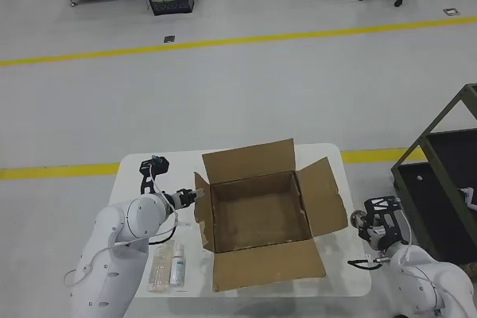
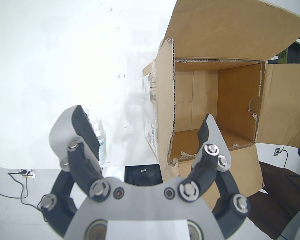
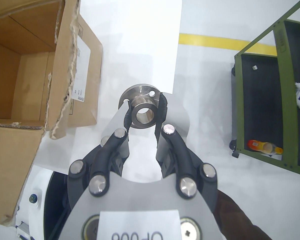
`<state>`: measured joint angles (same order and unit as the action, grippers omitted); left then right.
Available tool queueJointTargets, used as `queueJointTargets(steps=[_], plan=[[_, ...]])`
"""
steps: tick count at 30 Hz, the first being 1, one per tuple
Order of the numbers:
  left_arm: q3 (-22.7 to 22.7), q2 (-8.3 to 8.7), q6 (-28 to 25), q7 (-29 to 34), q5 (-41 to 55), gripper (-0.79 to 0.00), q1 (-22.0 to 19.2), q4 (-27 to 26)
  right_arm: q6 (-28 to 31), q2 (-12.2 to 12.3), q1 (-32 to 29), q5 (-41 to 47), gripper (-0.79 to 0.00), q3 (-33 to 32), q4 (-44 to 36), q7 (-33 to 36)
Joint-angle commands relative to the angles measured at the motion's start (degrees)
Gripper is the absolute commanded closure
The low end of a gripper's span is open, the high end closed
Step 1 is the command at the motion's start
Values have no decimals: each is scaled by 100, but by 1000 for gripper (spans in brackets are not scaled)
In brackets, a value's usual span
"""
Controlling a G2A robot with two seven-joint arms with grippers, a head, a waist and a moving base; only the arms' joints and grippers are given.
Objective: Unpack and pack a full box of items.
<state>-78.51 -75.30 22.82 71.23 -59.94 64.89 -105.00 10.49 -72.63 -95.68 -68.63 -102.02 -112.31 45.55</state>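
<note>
left gripper spread wide beside cardboard box | right gripper clamps metal flange at table right edge | two bottles near front-left corner

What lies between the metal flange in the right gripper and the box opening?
A folded-out cardboard flap and a strip of bare table, seen in the top view.

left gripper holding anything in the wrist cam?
No: the left wrist view shows the left gripper open with nothing between its fingers, next to the cardboard box.
</note>
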Motion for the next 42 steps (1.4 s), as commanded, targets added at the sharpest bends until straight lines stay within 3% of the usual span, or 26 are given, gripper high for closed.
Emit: queueJointTargets(steps=[1,9,18,30,42], plan=[[0,0,0,0,0,-785,0,0,10,1,-21,3,0,62,215,-70],[0,0,0,0,0,-785,0,0,-8,21,-7,80,0,149,807,-167],[0,0,0,0,0,-785,0,0,-88,47,147,-5,0,398,1316,274],[0,0,0,0,0,-785,0,0,-302,76,184,-154,0,650,1512,771],[0,0,0,0,0,-785,0,0,-305,104,315,-205,0,851,1822,777]])
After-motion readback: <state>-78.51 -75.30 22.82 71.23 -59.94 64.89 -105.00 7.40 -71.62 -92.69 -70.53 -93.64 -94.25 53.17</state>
